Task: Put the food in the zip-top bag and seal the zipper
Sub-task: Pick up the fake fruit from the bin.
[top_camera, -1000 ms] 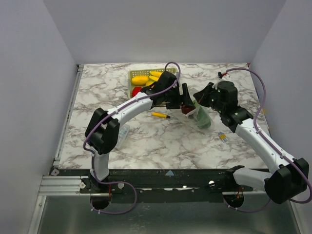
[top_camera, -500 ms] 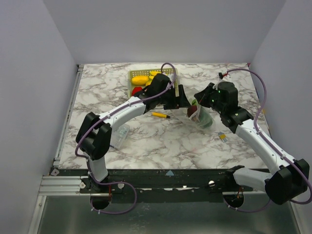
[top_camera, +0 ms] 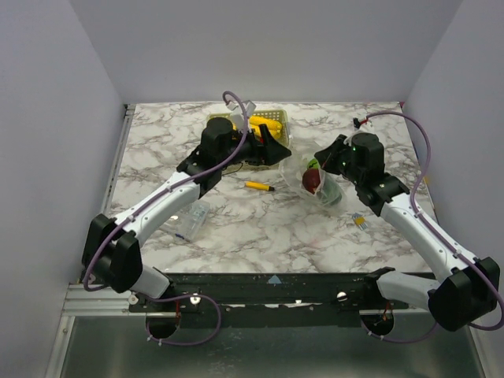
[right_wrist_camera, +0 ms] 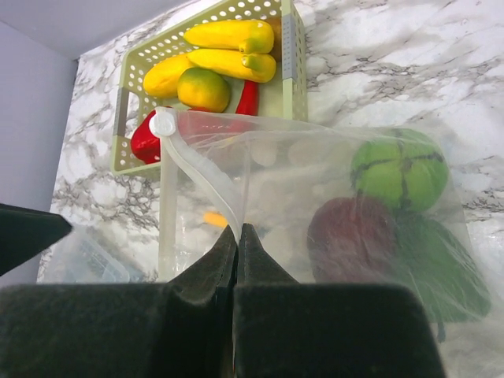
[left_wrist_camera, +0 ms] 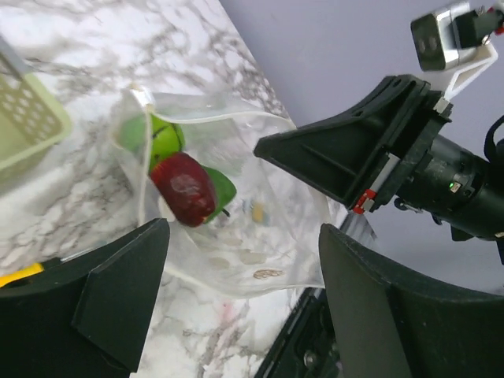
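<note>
Zip-top bag of clear floppy plastic (top_camera: pixel 324 190) lies right of the middle of the marbled table (top_camera: pixel 252 230), well away from every edge, with bare marble showing toward the near and right edges. The narrow clear zipper strip (right_wrist_camera: pixel 197 169) at its mouth is pinched in the clenched jaws of the right gripper (right_wrist_camera: pixel 238 240).

Inside the bag sit a dark-red round toy fruit (right_wrist_camera: pixel 354 232), a green ribbed round one (right_wrist_camera: pixel 399 169) and a green pepper (right_wrist_camera: pixel 445 279).

The left gripper (top_camera: pixel 277 150) hovers with jaws spread, grasping nothing, between the bag and the yellow-green mesh basket (top_camera: pixel 277 116) near the far edge. A thin yellow-and-black stick (top_camera: pixel 258 187) lies apart, left of the bag.

The right wrist view shows the basket's load, which the top view mostly hides behind the left arm: three long yellow pieces (right_wrist_camera: pixel 228 35), a lemon (right_wrist_camera: pixel 165 76) and red pieces (right_wrist_camera: pixel 248 98).
</note>
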